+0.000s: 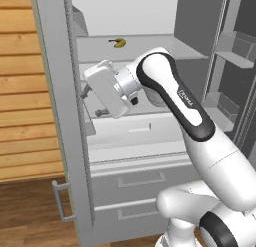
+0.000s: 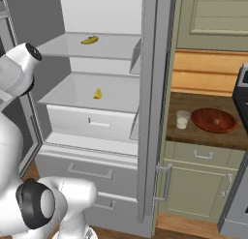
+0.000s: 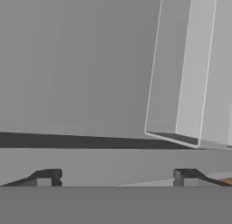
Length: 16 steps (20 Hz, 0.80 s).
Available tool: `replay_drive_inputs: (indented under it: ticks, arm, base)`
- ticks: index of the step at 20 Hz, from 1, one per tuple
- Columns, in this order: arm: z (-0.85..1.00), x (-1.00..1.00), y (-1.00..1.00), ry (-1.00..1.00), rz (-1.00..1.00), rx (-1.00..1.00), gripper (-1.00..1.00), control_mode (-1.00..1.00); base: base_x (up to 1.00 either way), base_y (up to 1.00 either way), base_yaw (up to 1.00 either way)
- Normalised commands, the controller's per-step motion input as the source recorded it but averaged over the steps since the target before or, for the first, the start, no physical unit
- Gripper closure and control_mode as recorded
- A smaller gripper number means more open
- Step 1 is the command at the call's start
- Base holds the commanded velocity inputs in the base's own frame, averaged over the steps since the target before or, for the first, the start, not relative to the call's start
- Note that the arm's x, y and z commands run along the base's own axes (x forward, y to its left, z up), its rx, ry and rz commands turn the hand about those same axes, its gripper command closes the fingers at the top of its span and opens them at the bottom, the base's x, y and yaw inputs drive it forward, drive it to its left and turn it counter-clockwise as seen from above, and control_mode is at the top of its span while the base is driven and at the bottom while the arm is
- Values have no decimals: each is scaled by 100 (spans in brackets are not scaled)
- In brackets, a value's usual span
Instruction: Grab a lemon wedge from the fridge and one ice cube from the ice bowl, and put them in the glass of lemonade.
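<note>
The fridge [image 2: 154, 64] stands with both doors open. A small yellow lemon wedge [image 2: 98, 93] lies on the lower shelf above the white drawer. My gripper [image 1: 92, 102] is open and holds nothing. It hovers at that shelf's height and points left, close to the inside of the left door [image 1: 55, 91]. In the hand view the gripper [image 3: 117, 177] faces grey door wall and a door bin [image 3: 190, 73], with its fingertips [image 3: 45, 177] wide apart. The glass of lemonade [image 2: 182, 119] and the reddish-brown ice bowl [image 2: 214, 119] sit on the counter to the right. I cannot make out an ice cube in the bowl.
A banana [image 2: 89, 39] lies on the upper shelf, also visible from the left [image 1: 118, 42]. The open right door's edge stands between the fridge interior and the wooden counter [image 2: 193, 136]. Drawers [image 2: 89, 172] sit below the shelves. A dark stove edge [image 2: 242, 93] borders the counter's right.
</note>
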Motion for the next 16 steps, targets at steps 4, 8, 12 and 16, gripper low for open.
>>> replay_drive_inputs:
  ticks: [4,8,12,16]
  arm:
    - [28,-12,3,-6,8,-5,-100,-100]
    - [89,-61,-81,-28,2,-12,-100,-100]
    - [75,-58,-100,-28,0,-11,-100,-100]
    - [23,-22,-100,-13,0,-28,-100,-100]
  base:
    - [0,0,0]
    - [0,0,0]
    - [0,0,0]
    - [0,0,0]
